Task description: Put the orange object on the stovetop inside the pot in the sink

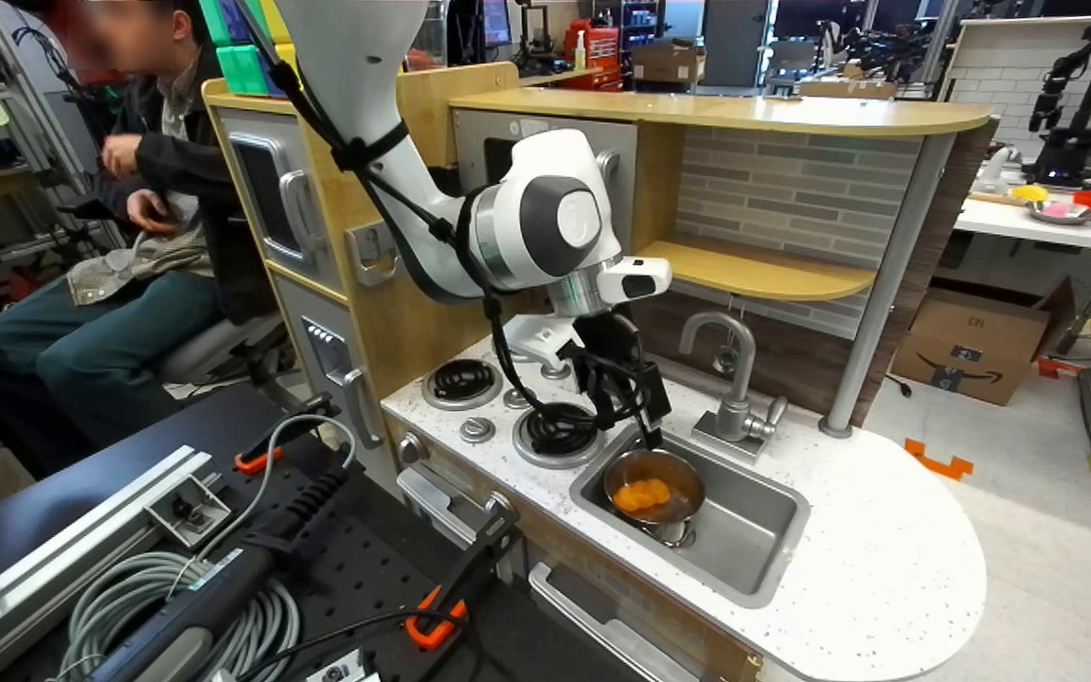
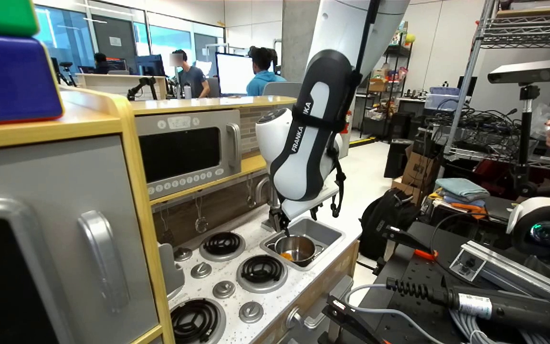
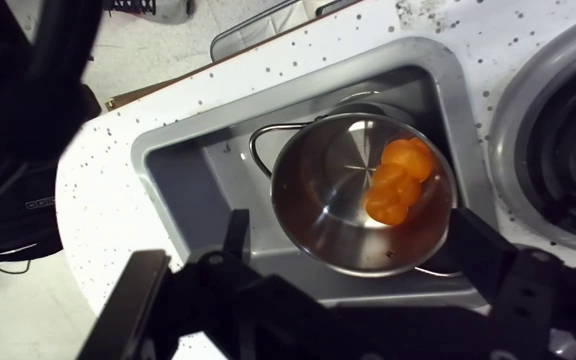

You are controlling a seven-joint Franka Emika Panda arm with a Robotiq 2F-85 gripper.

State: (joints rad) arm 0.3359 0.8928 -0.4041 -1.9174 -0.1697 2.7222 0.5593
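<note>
"Right of centre in the wrist view: the orange object [image 3: 398, 185], smooth and many-lobed, lies inside the pot [image 3: 315, 205], a round vessel of polished metal with a looped wire handle [image 3: 280, 126]."

"And what surrounds the pot?"

"The sink [image 3: 248, 195], a rectangular grey basin with rounded corners, set in a white table [image 3: 103, 210] flecked with grey."

"State of the pincer [image 3: 350, 227]?"

"Spread wide; its dark, angular fingers [image 3: 483, 250] stand well apart at the lower left and right of the pot's rim."

"Position of the stovetop [image 2: 222, 269]?"

"Lower centre of an exterior view: white and speckled, with black coiled burners [image 2: 261, 270] ringed in silver."
</note>
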